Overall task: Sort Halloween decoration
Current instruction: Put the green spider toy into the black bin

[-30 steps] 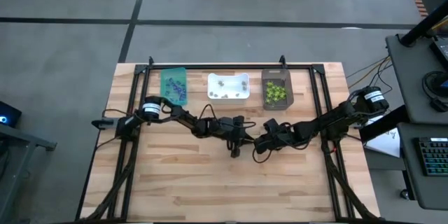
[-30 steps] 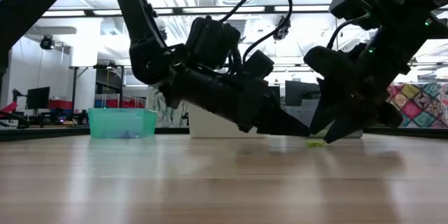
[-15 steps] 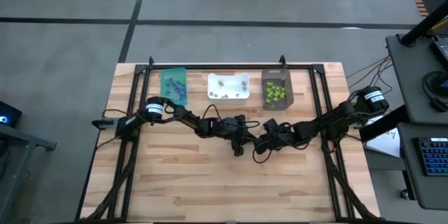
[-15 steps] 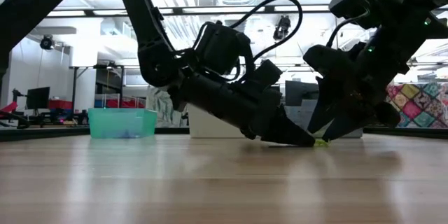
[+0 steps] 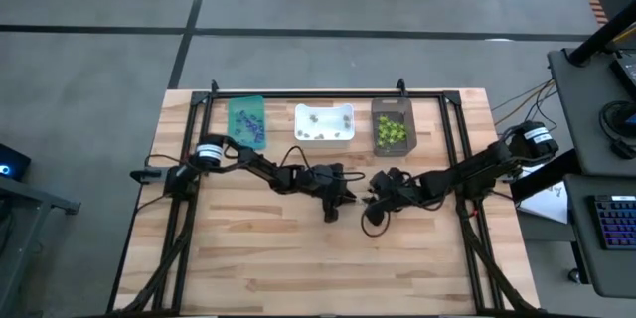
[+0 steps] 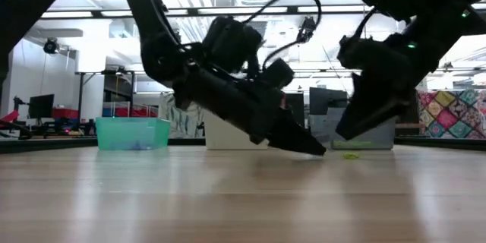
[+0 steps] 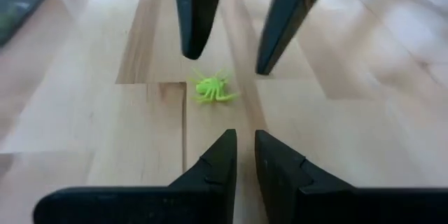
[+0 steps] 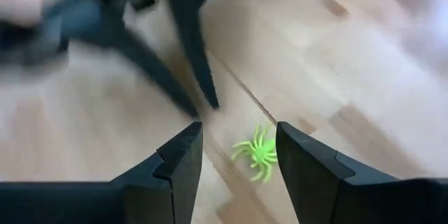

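One lime-green spider trinket (image 7: 212, 89) of the Halloween decoration lies on the bare wood near the table's middle; it also shows in the right wrist view (image 8: 257, 152) and the low view (image 6: 350, 155). My right gripper (image 8: 234, 143) hangs open over the spider, one finger on each side, not touching it. My left gripper (image 7: 245, 150) points at the spider from the table's left and stops short of it. Only a narrow slit shows between its fingers, with nothing in it. In the high view the two grippers (image 5: 338, 202) (image 5: 370, 199) face each other.
Three bins stand in a row along the far edge: a teal bin (image 5: 246, 119) with purple pieces, a white bin (image 5: 324, 123) with pale pieces and a dark brown bin (image 5: 393, 127) with green pieces. Bare wood lies between the arms and the near edge.
My right gripper has rolled about its own axis and stays open over the spider. My left gripper's tip went right up to the spider, then drew back a little toward the table's left. The spider lies about where it was.
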Controlling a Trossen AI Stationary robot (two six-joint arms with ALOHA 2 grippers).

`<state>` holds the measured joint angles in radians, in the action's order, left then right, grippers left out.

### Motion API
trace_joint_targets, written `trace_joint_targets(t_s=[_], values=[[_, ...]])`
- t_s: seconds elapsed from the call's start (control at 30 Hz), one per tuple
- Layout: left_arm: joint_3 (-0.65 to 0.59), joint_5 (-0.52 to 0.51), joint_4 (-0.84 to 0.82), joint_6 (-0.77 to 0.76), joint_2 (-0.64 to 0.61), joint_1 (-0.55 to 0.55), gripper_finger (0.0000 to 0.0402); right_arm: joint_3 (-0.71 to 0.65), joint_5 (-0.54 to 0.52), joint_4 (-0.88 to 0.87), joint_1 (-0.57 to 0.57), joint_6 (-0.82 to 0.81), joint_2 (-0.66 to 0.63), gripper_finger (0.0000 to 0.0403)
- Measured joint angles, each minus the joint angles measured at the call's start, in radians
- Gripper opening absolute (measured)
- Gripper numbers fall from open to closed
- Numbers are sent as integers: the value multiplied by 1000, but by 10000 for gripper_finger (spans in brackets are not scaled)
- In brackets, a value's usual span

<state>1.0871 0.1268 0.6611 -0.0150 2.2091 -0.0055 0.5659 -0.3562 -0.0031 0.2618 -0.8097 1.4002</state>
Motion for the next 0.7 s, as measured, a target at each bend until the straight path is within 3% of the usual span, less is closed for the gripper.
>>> trace_joint_targets(t_s=[0.17,0.27,0.47,0.7], values=[[-77,0,13,70,-98,0,36,-2,11,-18,26,462,5,170],[-128,0,29,118,-164,0,36,-12,9,-23,11,612,10,162],[-186,-3,80,164,-259,1,36,-33,129,-3,-67,654,10,127],[-185,-5,121,166,-275,2,36,-109,196,142,-117,649,20,91]])
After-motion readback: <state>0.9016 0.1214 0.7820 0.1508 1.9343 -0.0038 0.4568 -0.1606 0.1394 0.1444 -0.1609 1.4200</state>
